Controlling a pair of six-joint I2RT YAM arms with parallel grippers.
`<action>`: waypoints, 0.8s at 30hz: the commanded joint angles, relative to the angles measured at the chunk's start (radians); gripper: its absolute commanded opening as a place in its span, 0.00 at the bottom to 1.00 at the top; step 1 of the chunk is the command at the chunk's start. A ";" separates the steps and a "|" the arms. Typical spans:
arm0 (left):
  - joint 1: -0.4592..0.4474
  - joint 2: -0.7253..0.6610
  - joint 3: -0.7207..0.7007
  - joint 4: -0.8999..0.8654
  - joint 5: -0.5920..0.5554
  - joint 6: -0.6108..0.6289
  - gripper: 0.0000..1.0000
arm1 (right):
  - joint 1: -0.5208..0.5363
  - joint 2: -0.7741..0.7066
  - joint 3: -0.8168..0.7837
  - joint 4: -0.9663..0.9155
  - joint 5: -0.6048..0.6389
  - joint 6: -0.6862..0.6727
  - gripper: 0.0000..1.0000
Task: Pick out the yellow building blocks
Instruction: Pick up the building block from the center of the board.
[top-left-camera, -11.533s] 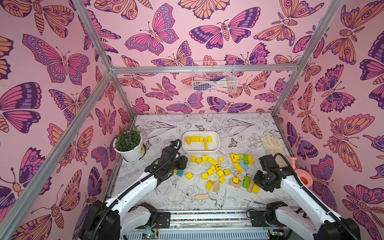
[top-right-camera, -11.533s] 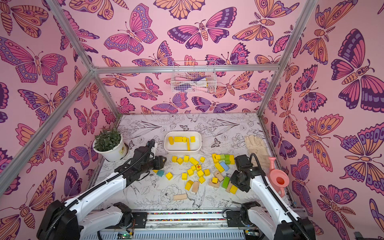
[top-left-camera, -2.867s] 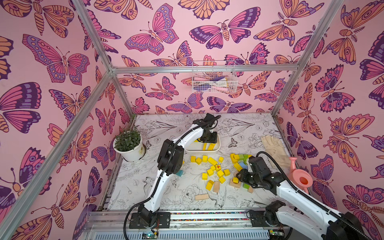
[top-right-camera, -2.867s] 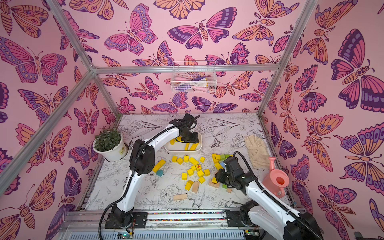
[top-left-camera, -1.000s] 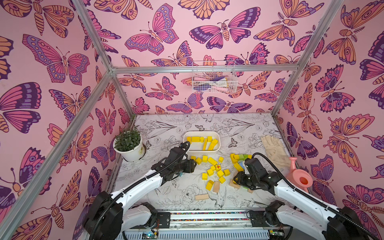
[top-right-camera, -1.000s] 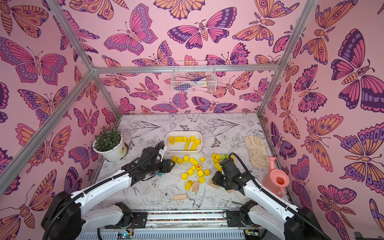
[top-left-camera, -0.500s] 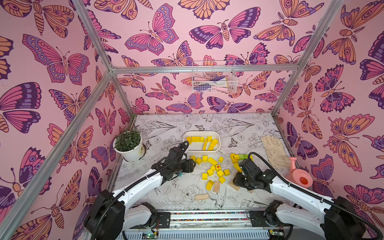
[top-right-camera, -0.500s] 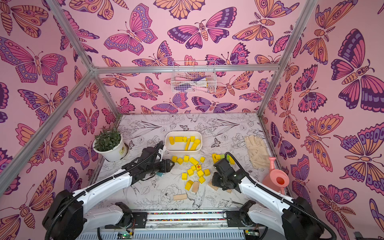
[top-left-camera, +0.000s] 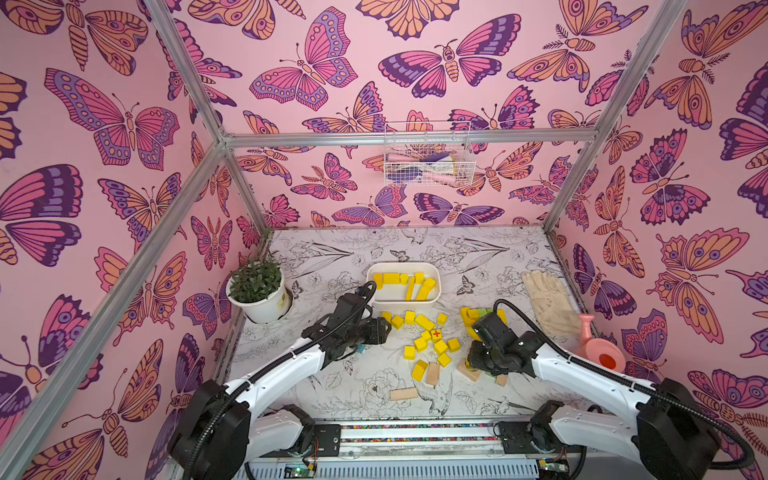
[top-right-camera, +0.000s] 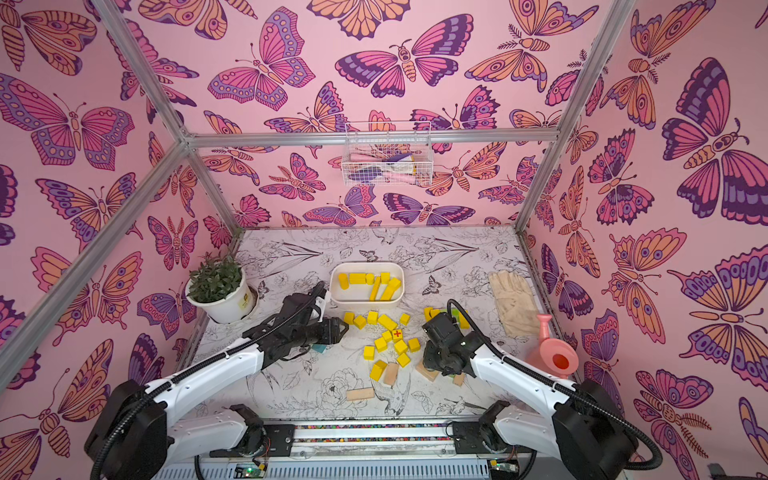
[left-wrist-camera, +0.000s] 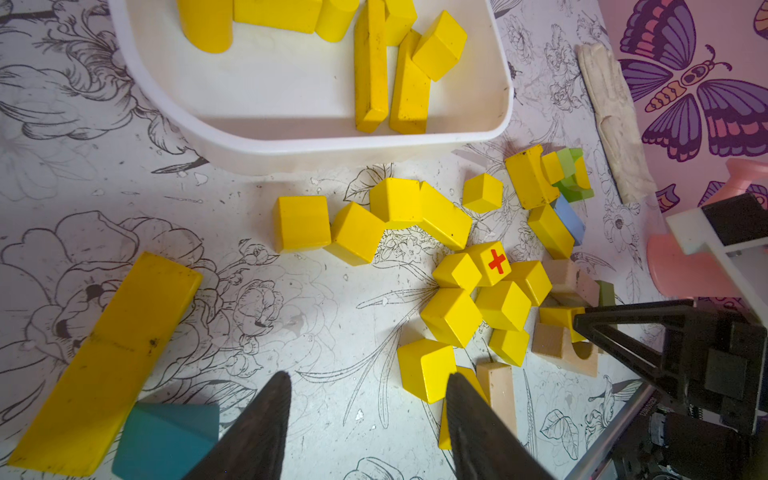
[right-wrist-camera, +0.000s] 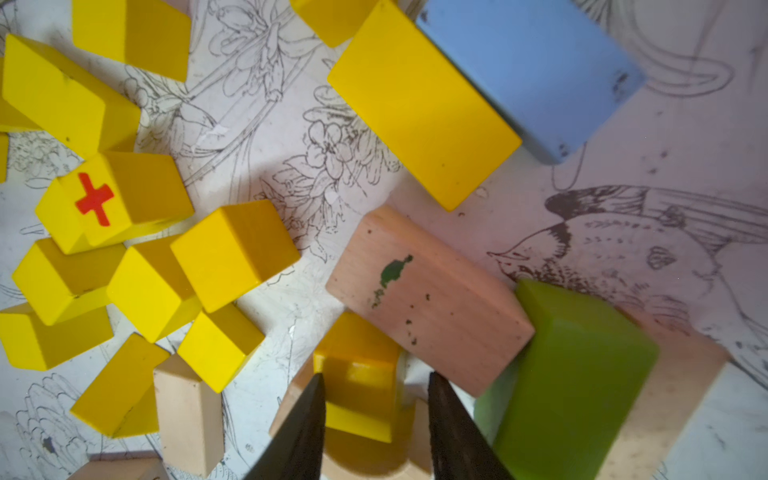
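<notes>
Yellow blocks (top-left-camera: 419, 344) lie scattered on a flower-print mat (top-left-camera: 332, 386) in the lower centre of both top views. Most are cubes, and among them is a cross cube (top-left-camera: 436, 333) marked in red. Just above them in the frame, a white tray (top-left-camera: 403, 300) holds more. Its two bars (top-left-camera: 410, 287) lie side by side, their long axes running nearly up-down the frame with the tops leaning right. Left of the pile, the left gripper (top-left-camera: 388, 328) points right towards it, jaws spread and empty. Right of the pile, the right gripper (right-wrist-camera: 374, 376) points down. Its jaws stand apart astride one small yellow block (right-wrist-camera: 357, 390), with a slim gap at one finger. A tan block (right-wrist-camera: 428, 299) and a green block (right-wrist-camera: 569, 374) lie just beside it.
</notes>
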 joint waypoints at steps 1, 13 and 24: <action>0.008 -0.009 -0.019 0.015 0.009 -0.004 0.60 | 0.016 -0.010 0.021 -0.063 0.081 0.050 0.41; 0.017 0.006 -0.014 0.016 0.023 -0.006 0.60 | 0.027 0.031 0.029 0.017 0.006 -0.009 0.44; 0.021 0.009 -0.015 0.023 0.035 -0.009 0.60 | 0.050 0.072 0.054 0.002 0.025 -0.008 0.47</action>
